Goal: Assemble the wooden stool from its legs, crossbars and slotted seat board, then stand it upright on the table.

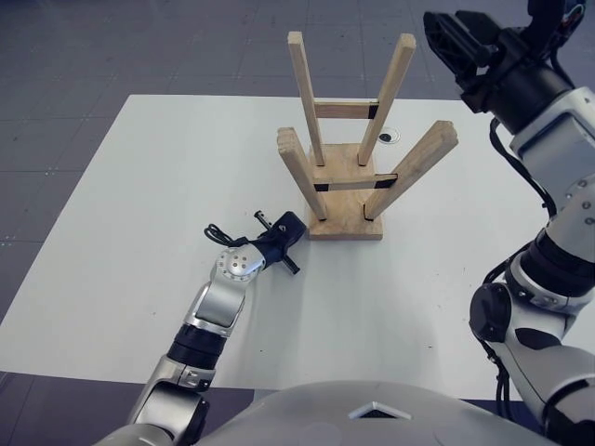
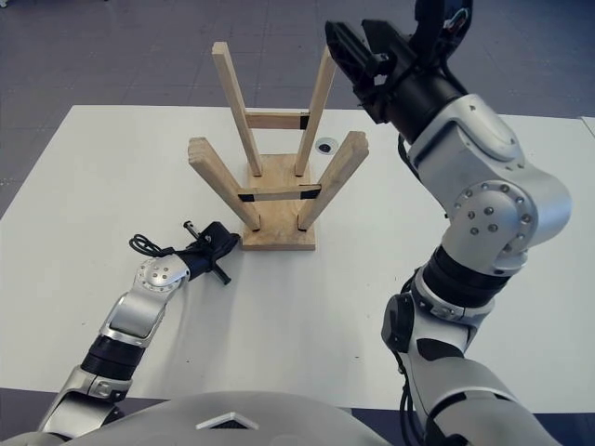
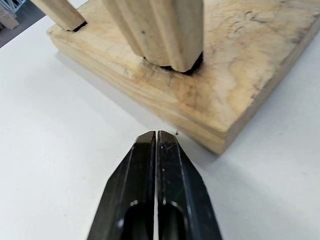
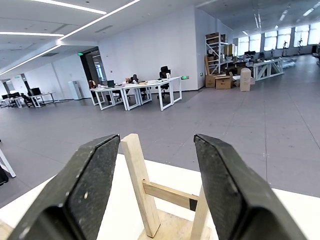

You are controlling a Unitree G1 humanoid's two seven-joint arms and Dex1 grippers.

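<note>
The stool [image 1: 346, 177] stood upside down on the worktop [image 1: 139, 232] — seat board [image 1: 349, 226] flat, legs up, crossbars in place — so what remained, by my reckoning, was turning it over. The left claw [image 3: 156, 134], fingers pressed together and empty, lay just beside the seat board's near corner. The right claw [image 4: 156, 140] hung half open by the top of a far leg [image 1: 391, 88], not touching it. To do it well: close on that leg near a crossbar, brace the board's edge with the left claw, and tip slowly — a jerk could pull legs from their slots.
</note>
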